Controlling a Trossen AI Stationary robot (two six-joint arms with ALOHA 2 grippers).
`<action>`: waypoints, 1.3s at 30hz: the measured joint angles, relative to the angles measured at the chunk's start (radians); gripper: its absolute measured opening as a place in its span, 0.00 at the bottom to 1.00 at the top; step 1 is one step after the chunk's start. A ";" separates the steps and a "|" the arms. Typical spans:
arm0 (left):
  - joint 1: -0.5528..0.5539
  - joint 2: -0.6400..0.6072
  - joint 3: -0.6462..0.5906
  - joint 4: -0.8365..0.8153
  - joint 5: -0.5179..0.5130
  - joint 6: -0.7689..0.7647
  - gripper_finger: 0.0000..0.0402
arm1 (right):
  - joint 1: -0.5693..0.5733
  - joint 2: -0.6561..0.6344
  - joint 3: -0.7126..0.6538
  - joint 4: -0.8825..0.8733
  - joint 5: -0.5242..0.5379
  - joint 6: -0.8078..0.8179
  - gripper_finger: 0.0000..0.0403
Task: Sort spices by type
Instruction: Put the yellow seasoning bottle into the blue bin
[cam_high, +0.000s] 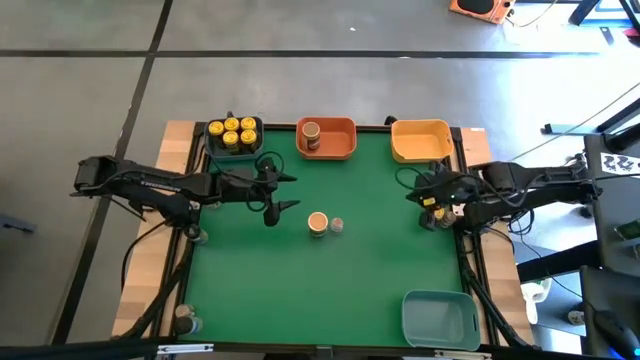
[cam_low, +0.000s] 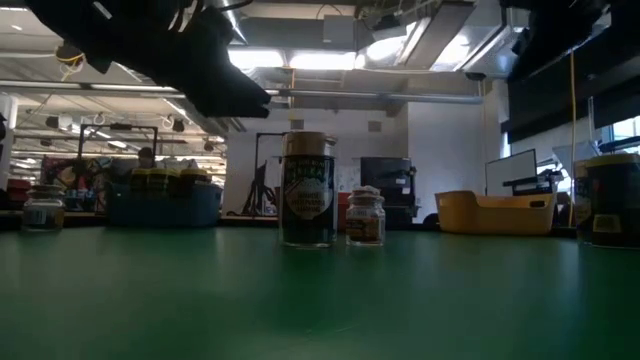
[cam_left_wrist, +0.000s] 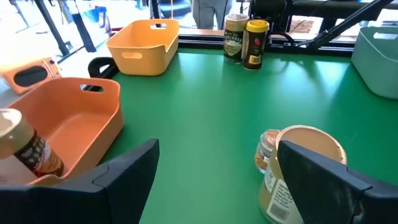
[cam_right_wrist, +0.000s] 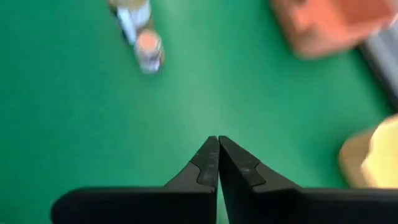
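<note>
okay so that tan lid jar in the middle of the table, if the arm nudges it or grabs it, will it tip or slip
The tan-lid jar stands upright and taller than wide, so a high nudge could tip it into the tiny jar beside it. Its round, smooth-looking wall may slip; once toppled, it would probably roll.

The table (cam_high: 330, 280) is showing a green surface with pale wood edges. Yellow-lidded jars (cam_high: 233, 131) are sitting in a blue bin (cam_high: 211, 146). The orange bin (cam_high: 338, 130) is holding a tan-lidded, dark-labelled jar (cam_high: 311, 134). The yellow bin (cam_high: 421, 140) and pale teal bin (cam_high: 440, 318) are showing plain colour.
</note>
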 joint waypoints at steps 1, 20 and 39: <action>0.000 0.000 0.000 0.008 0.000 0.009 0.81 | 0.000 0.012 0.017 -0.049 -0.019 0.043 0.03; 0.000 0.000 0.000 0.034 0.000 0.057 0.81 | -0.001 0.083 0.053 -0.427 -0.172 0.667 0.34; 0.000 0.000 -0.001 0.033 0.000 0.038 0.81 | -0.001 0.109 -0.136 -0.392 -0.107 1.004 0.75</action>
